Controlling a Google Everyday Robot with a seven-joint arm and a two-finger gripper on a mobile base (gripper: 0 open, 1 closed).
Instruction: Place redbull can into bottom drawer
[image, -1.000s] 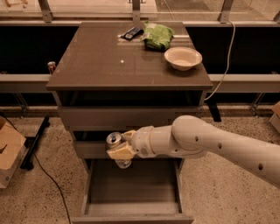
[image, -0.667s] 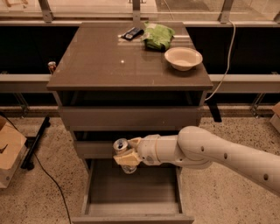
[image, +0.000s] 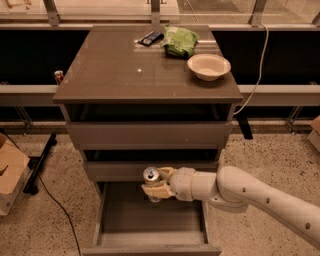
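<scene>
Fingers (image: 156, 191) of the cream gripper (image: 154, 182) clasp the slim silvery redbull can (image: 151, 175) upright over the open grey-brown bottom drawer (image: 146, 218)

The tall slim silvery metal can (image: 151, 176) stands upright, pull-tab top upward, clasped between the fingers of the cream-coloured hand (image: 156, 184) reaching from the right. It hangs above the rear of the pulled-out lowest grey-brown drawer (image: 150, 217), whose grey inside shows.
</scene>
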